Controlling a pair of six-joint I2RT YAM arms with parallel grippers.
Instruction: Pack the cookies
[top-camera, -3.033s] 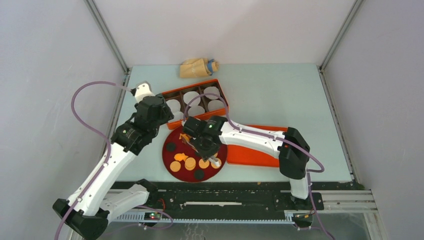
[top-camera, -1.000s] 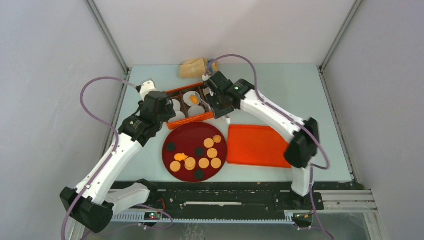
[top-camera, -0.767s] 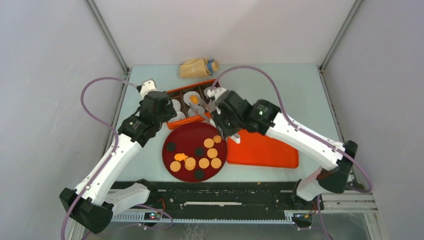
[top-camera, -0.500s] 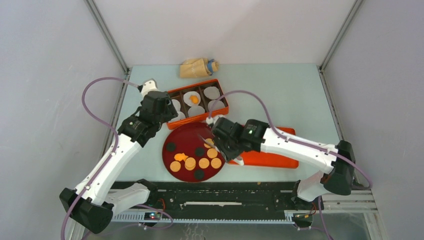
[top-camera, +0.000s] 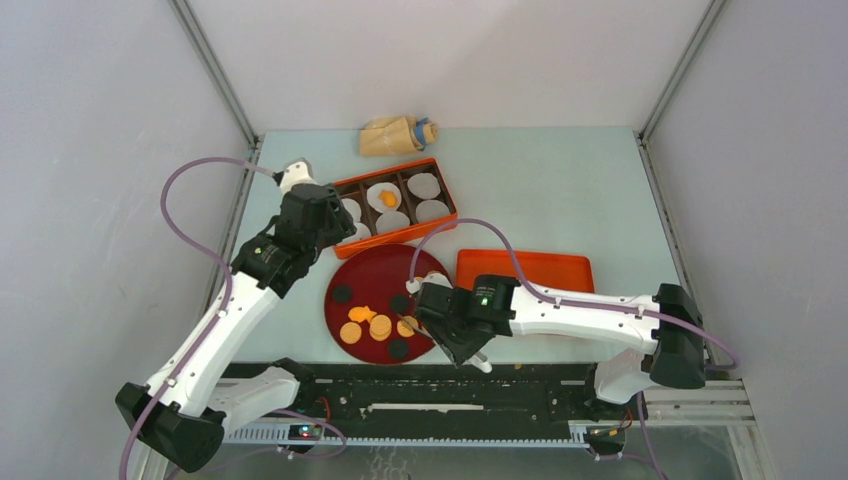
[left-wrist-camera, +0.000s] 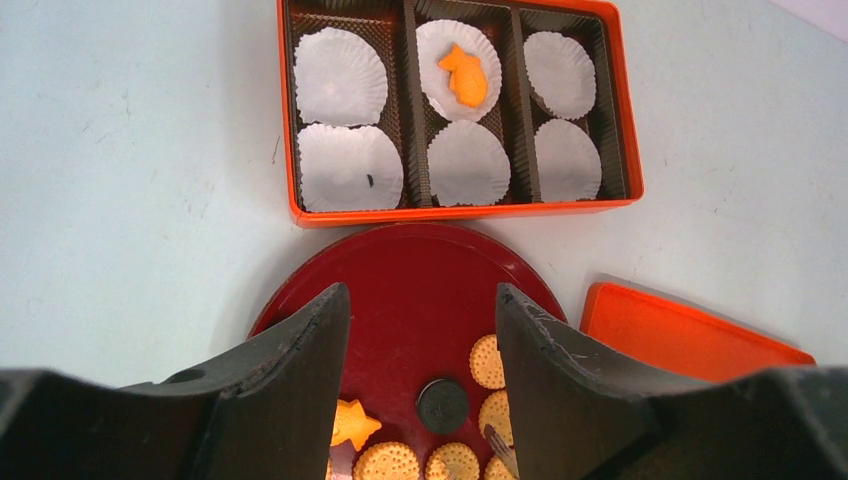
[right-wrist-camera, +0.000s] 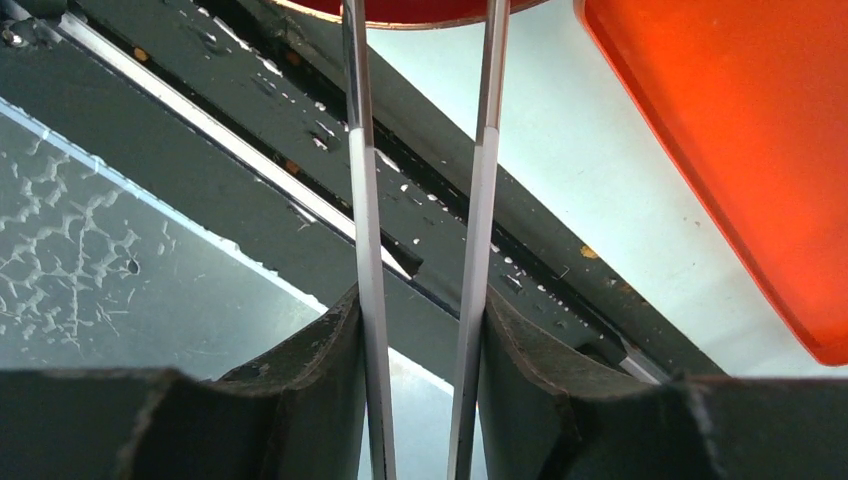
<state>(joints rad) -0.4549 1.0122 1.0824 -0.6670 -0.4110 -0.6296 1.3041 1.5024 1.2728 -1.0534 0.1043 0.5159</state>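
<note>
My left gripper (left-wrist-camera: 420, 300) hangs at the left end of the orange box, fingers (left-wrist-camera: 290, 390) spread wide, nothing between them. My right gripper (top-camera: 418, 322) sits low at the plate's near right side. Its two thin metal blades (right-wrist-camera: 358, 150) run apart, but the tips are cut off at the frame's top — whether they pinch anything I cannot tell. The cookies (left-wrist-camera: 487, 361) lie on the plate, tan and dark rounds. One orange fish-shaped cookie (left-wrist-camera: 463, 75) rests in a white liner (left-wrist-camera: 440, 42) in the orange box (left-wrist-camera: 455, 212), middle compartment. Pale green table (top-camera: 560, 190), plain grey walls (top-camera: 100, 200) — an orange lid (top-camera: 525, 272) just beside the plate, a tan bag (top-camera: 395, 135) at the far edge.
</note>
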